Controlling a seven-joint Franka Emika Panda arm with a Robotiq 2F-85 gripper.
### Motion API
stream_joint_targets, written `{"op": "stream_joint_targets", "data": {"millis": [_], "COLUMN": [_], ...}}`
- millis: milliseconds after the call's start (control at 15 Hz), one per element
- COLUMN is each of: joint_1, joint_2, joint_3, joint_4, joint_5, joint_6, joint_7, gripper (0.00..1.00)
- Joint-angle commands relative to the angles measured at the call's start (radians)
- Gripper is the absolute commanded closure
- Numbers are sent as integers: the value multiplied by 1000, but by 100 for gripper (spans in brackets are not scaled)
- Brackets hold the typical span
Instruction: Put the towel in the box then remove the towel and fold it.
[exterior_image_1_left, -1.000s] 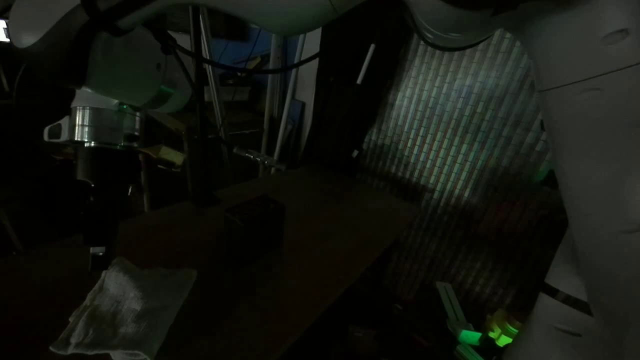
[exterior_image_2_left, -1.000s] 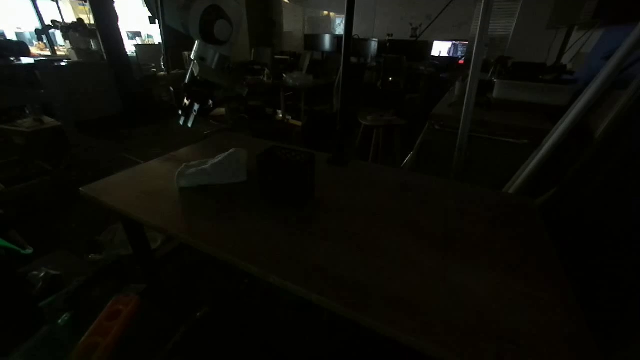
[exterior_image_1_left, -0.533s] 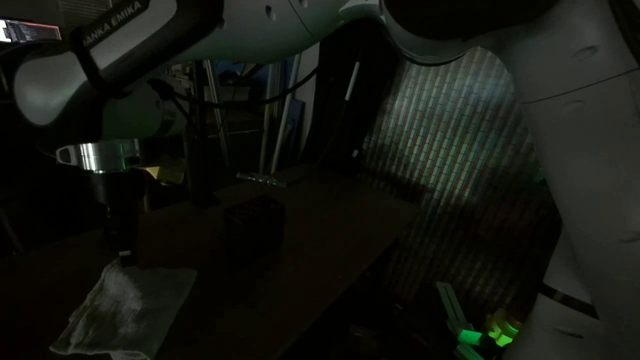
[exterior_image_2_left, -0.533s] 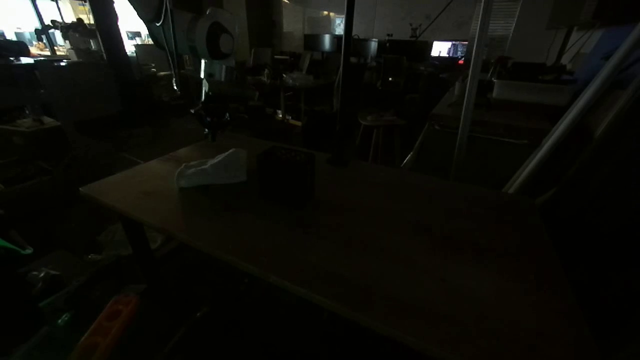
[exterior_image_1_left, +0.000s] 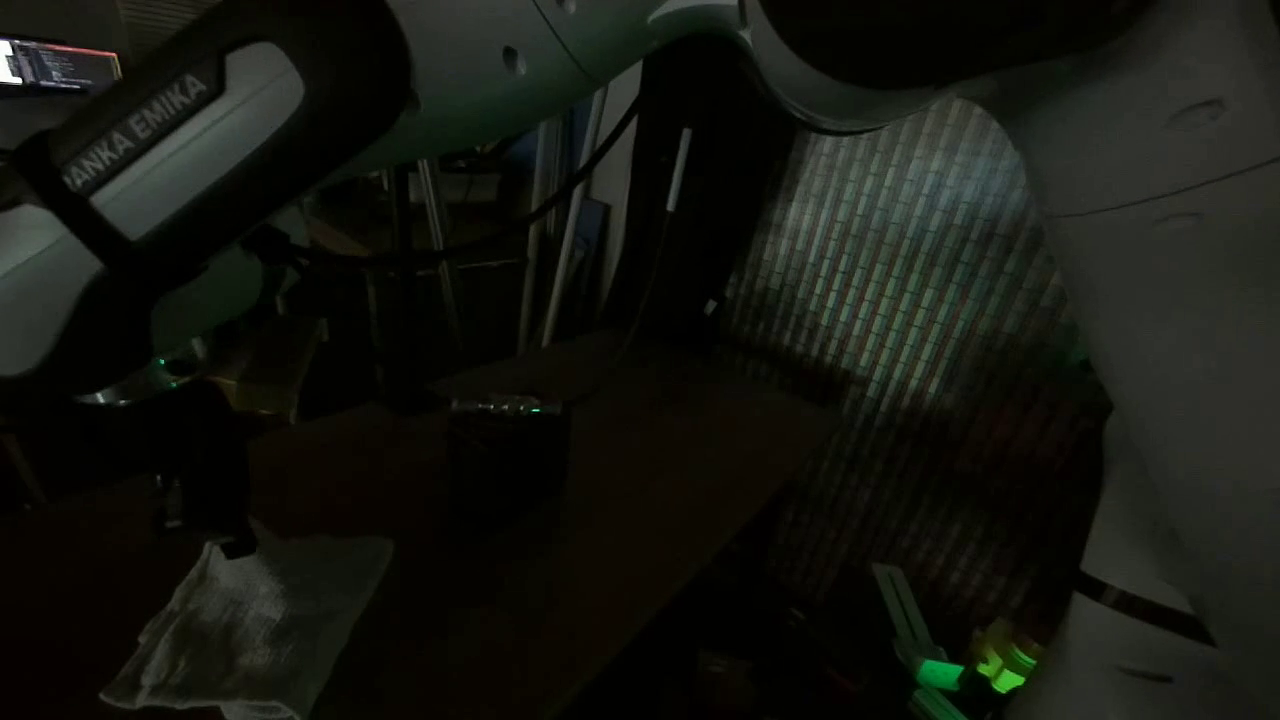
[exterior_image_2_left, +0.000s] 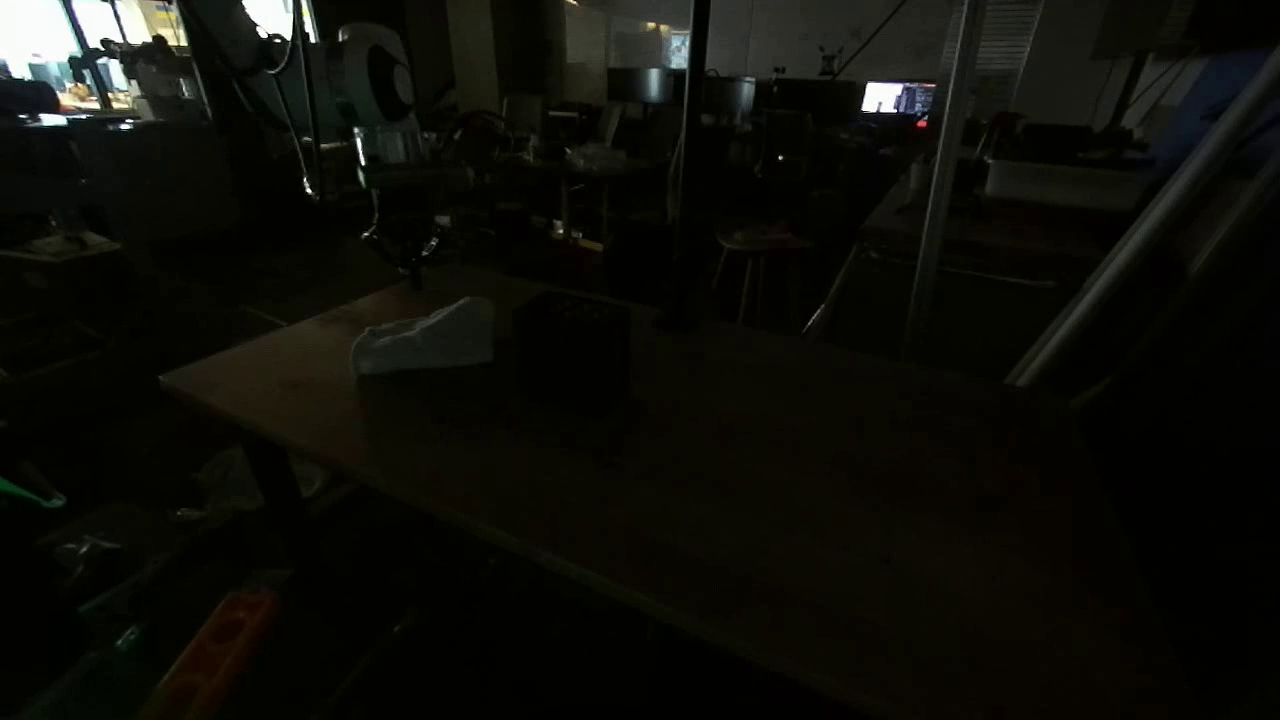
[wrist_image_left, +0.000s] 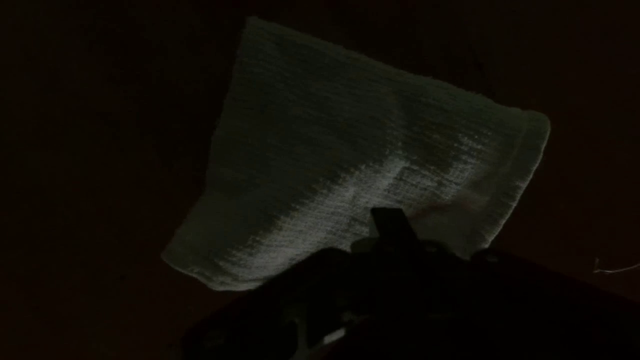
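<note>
Pincer above the towel

Pale capitals on the arm read "ANKA EMIKA" — the letter before them only partly visible.

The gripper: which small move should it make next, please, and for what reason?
Probably open the gripper before lowering it toward the towel: its jaws are shut, it hangs apart from the towel in an exterior view, and the towel lies on the table, outside the box.
</note>
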Motion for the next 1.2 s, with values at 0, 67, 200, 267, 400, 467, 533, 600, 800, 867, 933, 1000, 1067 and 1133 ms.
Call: {"op": "stream_joint_targets", "data": {"millis": [0,67,200,267,400,467,533,600,800,867,933,1000,1067,1133], "joint_1": [25,24,23,18,6,-2,-9,-19,-55,-67,-81,-90,-101,-104], "joint_2": [2,-1,-3,-4,-1,3,6,10,23,29,36,41,46,53], "joint_3": [1,2,-3,-3,-9,-14,-18,-23,-33,-35,-35,-35,-32,-32], "joint_4": [11,4,-14,-21,-22,-16,-11,-2,17,25,34,37,45,54], "joint_5": [-27,-22,-25,-23,-22,-17,-15,-9,15,26,43,59,83,98], "joint_6": [-24,-19,-1,6,14,18,22,28,47,51,50,51,48,41], "joint_7": [105,123,155,162,172,180,187,198,233,246,260,276,288,305], "gripper": [100,100,100,100,100,100,100,100,100,100,100,100,100,100]}}
